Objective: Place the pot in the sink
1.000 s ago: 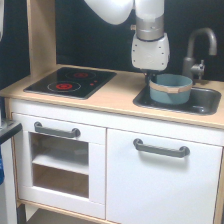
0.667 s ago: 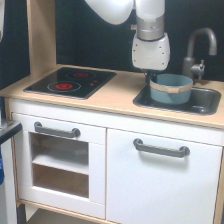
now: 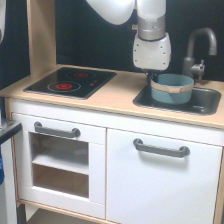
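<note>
Where the exterior view, the only one given, shows the toy kitchen, the pot (image 3: pixel 172 88) is held up right of centre above the sink (image 3: pixel 210 105), toward the basin's left end, upright, with its tan rim band facing the camera. Just above and left of it the arm's white wrist housing hangs down from the top of the frame; the fingers (image 3: pixel 151 76) are a dark stub below the housing, at or just behind the pot's near-left rim. They grip the rim. A grey faucet (image 3: pixel 199 47) rises at the upper right behind the basin. On the bench (image 3: pixel 117 95), the black stovetop (image 3: pixel 70 81) with red rings lies at centre left, well apart from the pot.

Judged from this layout, placement is not yet complete. Next would be lowering the pot into the basin and releasing it, then a straight lift clear of the rim and faucet.
</note>
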